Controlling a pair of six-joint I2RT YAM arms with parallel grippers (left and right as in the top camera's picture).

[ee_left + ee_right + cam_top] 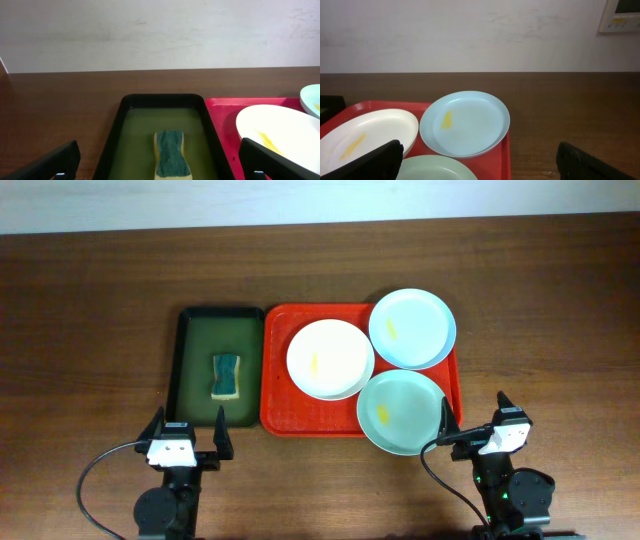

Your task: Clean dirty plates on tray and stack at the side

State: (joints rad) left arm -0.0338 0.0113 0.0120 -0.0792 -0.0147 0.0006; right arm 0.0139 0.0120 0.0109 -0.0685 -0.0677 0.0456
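Nothing is in hand yet, so by our reading the step is to fetch the sponge (226, 375), which lies in the dark green tray (200, 345) straight ahead of the left gripper (188, 430); that gripper hangs near the tray's near edge with its jaws spread and empty. We would send it forward and down, line the fingers across the sponge's narrow waist, and close only once both sit beside the foam, clear of the tray's rim. The right gripper (474, 415) is likewise spread wide with nothing in it, just beside the pale green plate (403, 412); we would use it to steady whichever plate gets wiped, since a shallow plate will probably slide on smooth plastic.

The three plates sit crowded on the red tray (278, 395), to the right of the green one on the wooden table (100, 330). The white plate (330, 358) is at the middle, the pale blue plate (411, 328) at the far right corner, and the pale green one at the near right, overhanging the rim. Their edges meet or overlap, though we cannot tell which lies on top. Each carries a small yellow smear (318, 363) near its centre; the scrub should start there. The pale green plate is nearest the right arm, so we judge it the easiest to lift out first.
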